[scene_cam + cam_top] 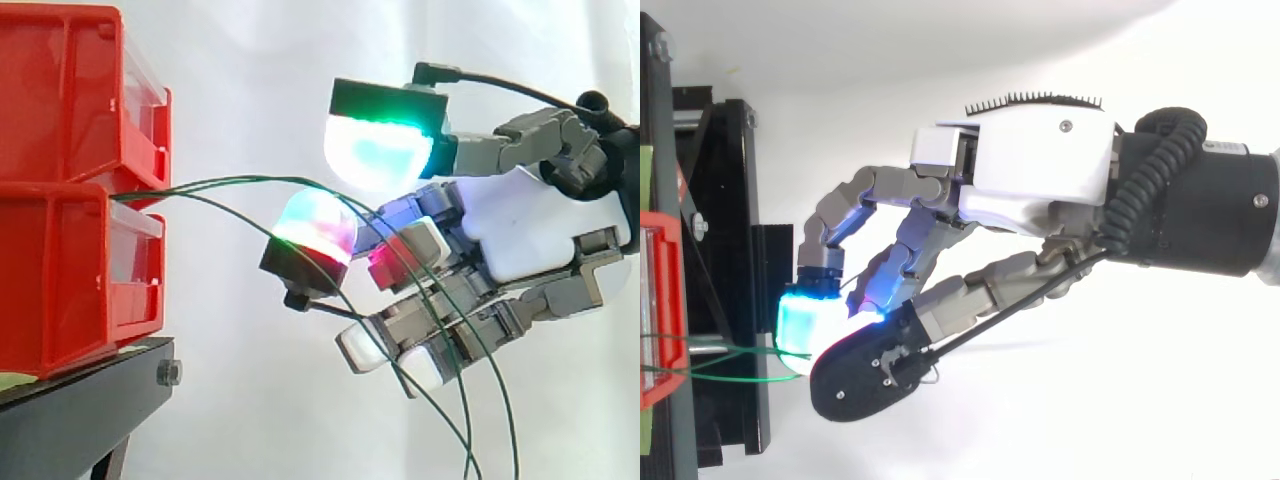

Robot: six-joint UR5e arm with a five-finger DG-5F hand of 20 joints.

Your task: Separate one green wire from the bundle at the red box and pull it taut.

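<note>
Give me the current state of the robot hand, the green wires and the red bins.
robot hand: among the green wires, right of the bins; grip on a wire cannot be told.
green wires: slack, arcing out from between the bins, drooping past the robot hand; none taut.
red bins: stacked two high on the black stand.

White curtain (250,80) behind black stand (70,420)
</note>
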